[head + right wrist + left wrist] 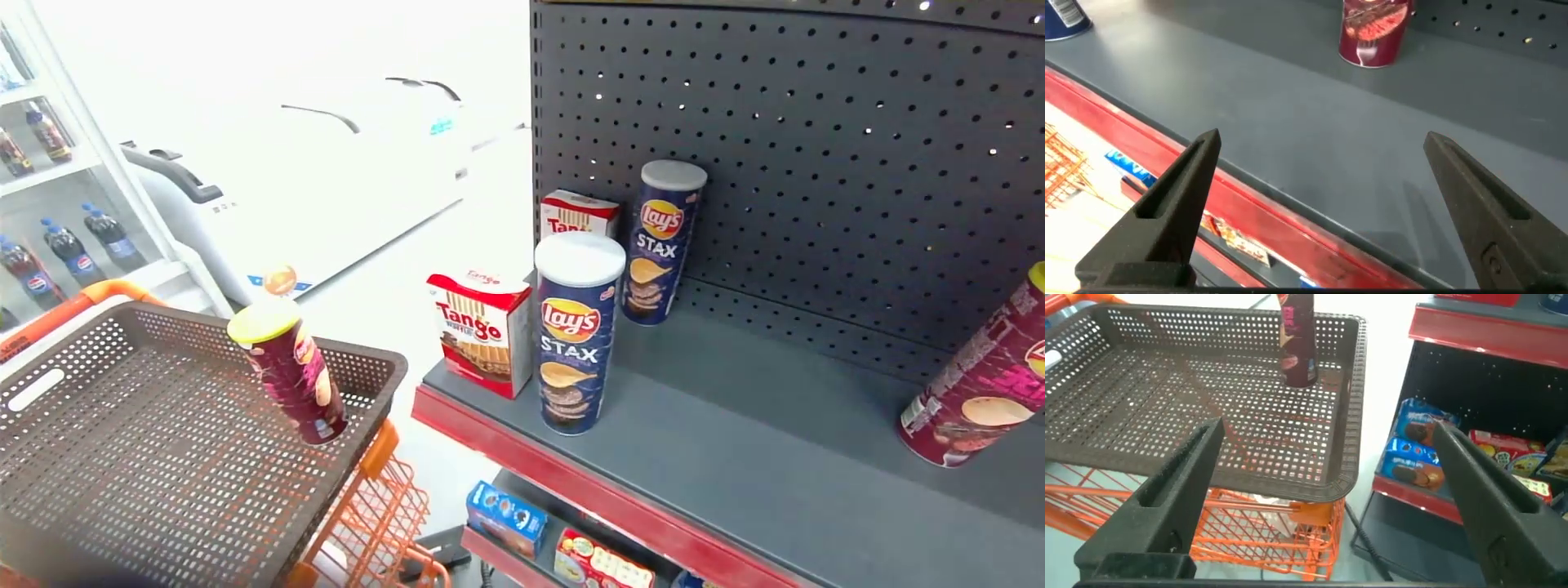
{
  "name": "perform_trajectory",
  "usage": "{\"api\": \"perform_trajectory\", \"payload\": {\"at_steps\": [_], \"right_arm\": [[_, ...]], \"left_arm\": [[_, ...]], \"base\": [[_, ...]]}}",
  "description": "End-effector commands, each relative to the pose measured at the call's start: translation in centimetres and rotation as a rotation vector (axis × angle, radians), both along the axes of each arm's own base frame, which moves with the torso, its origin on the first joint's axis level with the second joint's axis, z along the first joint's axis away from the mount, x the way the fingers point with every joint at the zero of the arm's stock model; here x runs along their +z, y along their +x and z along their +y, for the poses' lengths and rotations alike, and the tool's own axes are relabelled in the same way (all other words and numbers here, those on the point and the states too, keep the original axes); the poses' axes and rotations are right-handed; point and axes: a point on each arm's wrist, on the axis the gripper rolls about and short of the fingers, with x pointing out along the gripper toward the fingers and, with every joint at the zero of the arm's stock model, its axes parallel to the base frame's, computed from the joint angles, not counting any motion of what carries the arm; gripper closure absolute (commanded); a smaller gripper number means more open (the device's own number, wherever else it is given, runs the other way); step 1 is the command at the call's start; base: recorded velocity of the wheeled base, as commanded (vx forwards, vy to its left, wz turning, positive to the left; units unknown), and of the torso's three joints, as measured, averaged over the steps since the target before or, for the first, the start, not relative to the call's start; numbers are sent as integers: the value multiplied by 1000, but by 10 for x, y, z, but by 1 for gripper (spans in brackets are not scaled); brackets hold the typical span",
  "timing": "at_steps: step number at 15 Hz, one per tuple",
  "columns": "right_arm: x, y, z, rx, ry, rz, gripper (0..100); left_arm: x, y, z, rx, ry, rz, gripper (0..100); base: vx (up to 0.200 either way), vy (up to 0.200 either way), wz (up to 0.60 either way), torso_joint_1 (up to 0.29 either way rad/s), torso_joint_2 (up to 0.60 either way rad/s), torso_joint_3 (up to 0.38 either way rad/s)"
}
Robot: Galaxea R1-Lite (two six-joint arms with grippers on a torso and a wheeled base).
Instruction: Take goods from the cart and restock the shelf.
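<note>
Canister with maroon label stands in cart.

We've got the head cam looking down over the basket and shelf, left wrist cam low beside the basket facing the basket can, right wrist cam close above the shelf facing the shelf can; head shares both.

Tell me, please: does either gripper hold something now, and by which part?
Nothing is held. The left gripper hangs with jaws open near the cart basket, the right gripper with jaws open over the shelf.
</note>
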Motion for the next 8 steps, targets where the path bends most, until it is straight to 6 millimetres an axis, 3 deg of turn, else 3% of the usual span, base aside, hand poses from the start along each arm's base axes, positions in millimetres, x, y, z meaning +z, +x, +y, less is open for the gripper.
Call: {"api": "perform_trajectory", "payload": {"at_steps": [1, 7, 8], "right_arm": [[0, 0, 0, 0, 0, 0, 0], [0, 0, 0, 0, 0, 0, 0], [0, 0, 0, 0, 0, 0, 0]], "left_arm": [[0, 0, 0, -1, 1, 2, 0], [2, 0, 1, 37, 7, 3, 0], [18, 0, 1, 39, 16, 3, 0]], "base": [[0, 0, 0, 0, 0, 0], [0, 0, 0, 0, 0, 0], [0, 0, 0, 0, 0, 0]]}}
